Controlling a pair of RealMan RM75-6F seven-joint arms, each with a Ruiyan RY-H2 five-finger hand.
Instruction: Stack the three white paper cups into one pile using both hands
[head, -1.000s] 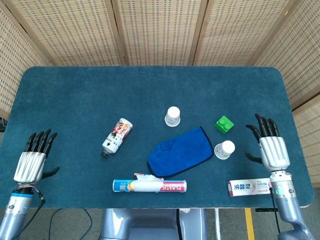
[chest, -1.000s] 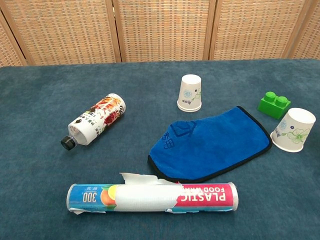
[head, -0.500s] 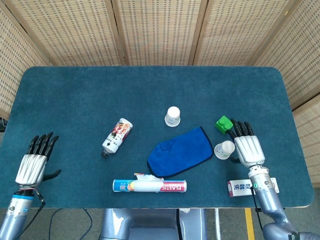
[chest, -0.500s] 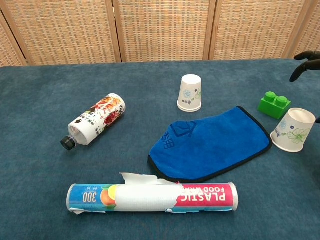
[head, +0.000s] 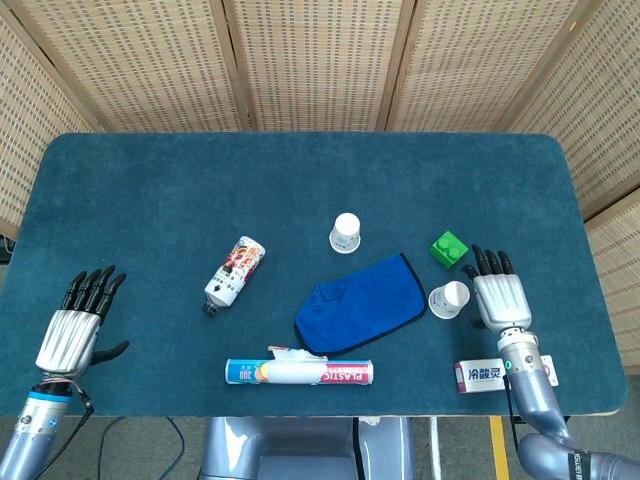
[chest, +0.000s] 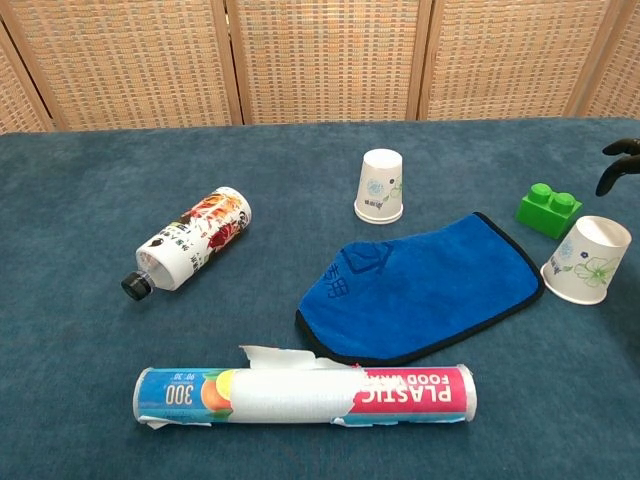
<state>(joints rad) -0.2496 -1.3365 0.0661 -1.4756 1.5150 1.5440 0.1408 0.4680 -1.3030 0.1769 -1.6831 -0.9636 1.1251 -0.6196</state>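
Nothing is stacked yet: I see only two cups, one at center (head: 345, 232), one lower right (head: 449, 299). My right hand (head: 497, 298), fingers spread and empty, sits just beside the latter; my left hand (head: 76, 325) is open too.

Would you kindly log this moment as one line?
right hand: open beside cup | left hand: open, idle | stacked: none

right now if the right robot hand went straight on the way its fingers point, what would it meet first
Probably nothing: the right robot hand points up the table, passing right of the green block; the upside-down paper cup sits beside it, not ahead. Depth is unclear.
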